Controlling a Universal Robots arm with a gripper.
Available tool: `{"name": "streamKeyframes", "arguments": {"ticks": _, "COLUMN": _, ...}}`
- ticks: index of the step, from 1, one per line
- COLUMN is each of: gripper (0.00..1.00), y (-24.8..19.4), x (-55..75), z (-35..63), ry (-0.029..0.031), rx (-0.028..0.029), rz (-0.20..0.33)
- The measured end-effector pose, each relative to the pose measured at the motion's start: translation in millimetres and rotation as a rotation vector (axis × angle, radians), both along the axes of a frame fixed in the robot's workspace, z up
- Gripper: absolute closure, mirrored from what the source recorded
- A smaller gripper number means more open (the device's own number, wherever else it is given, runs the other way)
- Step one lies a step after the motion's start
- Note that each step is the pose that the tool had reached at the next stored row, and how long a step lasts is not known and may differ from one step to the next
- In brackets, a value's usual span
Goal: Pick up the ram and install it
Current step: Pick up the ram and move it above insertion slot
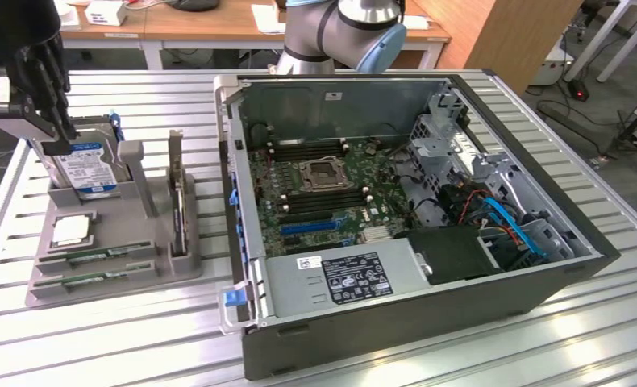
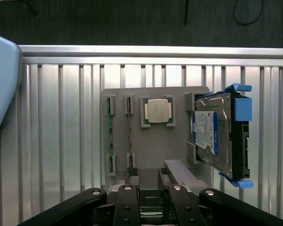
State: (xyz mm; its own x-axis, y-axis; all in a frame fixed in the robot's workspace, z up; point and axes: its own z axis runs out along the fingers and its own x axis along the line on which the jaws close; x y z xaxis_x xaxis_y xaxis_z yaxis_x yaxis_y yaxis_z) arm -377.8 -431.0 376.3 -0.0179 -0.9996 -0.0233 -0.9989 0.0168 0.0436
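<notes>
Overall: a slatted aluminium table carries a grey moulded holder and an open computer case.
Exterior view, gripper: the black jointed gripper hangs over the holder's far end, above the hard drive. Its jaws stand apart with nothing between them.
Exterior view, ram: the ram, a thin green stick, sits in a narrow slot at the holder's near end, well apart from the gripper. A second stick lies just beside it.
Exterior view, other parts: a square silver processor rests in a pocket between the ram and the drive. A dark expansion card stands upright on the side towards the case.
Exterior view, case: it is a matt dark box with its side off, showing a green motherboard and a grey labelled power supply.
Exterior view, room: only a narrow strip of slats separates holder and case. Bare slats run wide on the exterior view's right.
Wrist view, gripper: the gripper shows black linkages spread wide. Its fingers are parted and hold nothing.
Wrist view, ram: the ram appears edge-on as a thin line between grey end clips. The second stick is parallel on its outer side.
Wrist view, neighbours: the processor sits between the ram and the hard drive, which stands tilted in blue plastic rails.
Wrist view, edges: the holder has rounded corners, with ribbed table bare beyond the second stick.
</notes>
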Motion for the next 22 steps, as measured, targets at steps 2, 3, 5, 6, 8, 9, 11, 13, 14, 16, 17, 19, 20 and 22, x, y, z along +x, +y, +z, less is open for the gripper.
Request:
{"name": "streamKeyframes", "arguments": {"ticks": 2, "gripper": 0.71, "y": -2.0, "x": -0.1, "z": -0.1, "ry": -0.0001, "rx": 0.0001, "rz": 0.000}}
{"name": "streamKeyframes", "arguments": {"ticks": 3, "gripper": 0.71, "y": -3.7, "x": -0.2, "z": 0.0, "ry": 0.0000, "rx": -0.0001, "rz": 0.000}}
{"name": "streamKeyframes", "arguments": {"ticks": 5, "gripper": 0.71, "y": -7.0, "x": -0.4, "z": 0.0, "ry": -0.0001, "rx": 0.0000, "rz": 0.001}}
{"name": "streamKeyframes", "arguments": {"ticks": 6, "gripper": 0.71, "y": -8.6, "x": -0.5, "z": -0.1, "ry": -0.0001, "rx": 0.0001, "rz": 0.001}}
{"name": "streamKeyframes", "arguments": {"ticks": 8, "gripper": 0.71, "y": -11.1, "x": -0.7, "z": 0.0, "ry": -0.0001, "rx": 0.0001, "rz": 0.001}}
{"name": "streamKeyframes", "arguments": {"ticks": 9, "gripper": 0.71, "y": -12.2, "x": -0.7, "z": 0.0, "ry": -0.0001, "rx": 0.0000, "rz": 0.001}}
{"name": "streamKeyframes", "arguments": {"ticks": 11, "gripper": 0.71, "y": -15.1, "x": -0.7, "z": -0.1, "ry": -0.0001, "rx": 0.0001, "rz": 0.001}}
{"name": "streamKeyframes", "arguments": {"ticks": 13, "gripper": 0.71, "y": -18.3, "x": -0.7, "z": 0.0, "ry": -0.0001, "rx": 0.0000, "rz": 0.002}}
{"name": "streamKeyframes", "arguments": {"ticks": 14, "gripper": 0.71, "y": -19.7, "x": -0.7, "z": 0.0, "ry": -0.0001, "rx": 0.0001, "rz": 0.002}}
{"name": "streamKeyframes", "arguments": {"ticks": 16, "gripper": 0.71, "y": -21.1, "x": -0.8, "z": 0.0, "ry": 0.0000, "rx": 0.0000, "rz": 0.002}}
{"name": "streamKeyframes", "arguments": {"ticks": 17, "gripper": 0.71, "y": -21.0, "x": -0.7, "z": 0.0, "ry": -0.0001, "rx": 0.0000, "rz": 0.002}}
{"name": "streamKeyframes", "arguments": {"ticks": 19, "gripper": 0.71, "y": -21.0, "x": -0.8, "z": -0.1, "ry": -0.0001, "rx": 0.0001, "rz": 0.002}}
{"name": "streamKeyframes", "arguments": {"ticks": 20, "gripper": 0.71, "y": -21.1, "x": -0.8, "z": -0.6, "ry": -0.0001, "rx": 0.0001, "rz": 0.002}}
{"name": "streamKeyframes", "arguments": {"ticks": 22, "gripper": 0.71, "y": -21.1, "x": -0.7, "z": -3.6, "ry": -0.0002, "rx": 0.0001, "rz": 0.002}}
